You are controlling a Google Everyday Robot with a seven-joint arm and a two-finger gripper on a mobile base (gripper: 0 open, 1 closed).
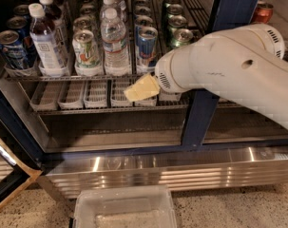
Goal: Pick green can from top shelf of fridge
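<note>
The fridge stands open, and its dark blue centre post splits the front; the arm crosses in front of that post. The top shelf is packed, with cans and bottles running back in tight lanes and little room between them. The green can sits at the front of the lane just left of the post, with more green cans lined up behind it and a blue-and-silver can just beside it on the left. The arm's white shell hides the green can's lower part.

Under the shelf, a lower rack of clear trays has open room in front of it. The claw hangs there, below the shelf's front edge, down and to the left of the green can and apart from it. Whether the claw is open or closed cannot be told; no thing shows in its hold. The arm reaches in from the right and slopes slightly down toward the left. A clear bin lies on the floor in front of the ribbed steel base.
</note>
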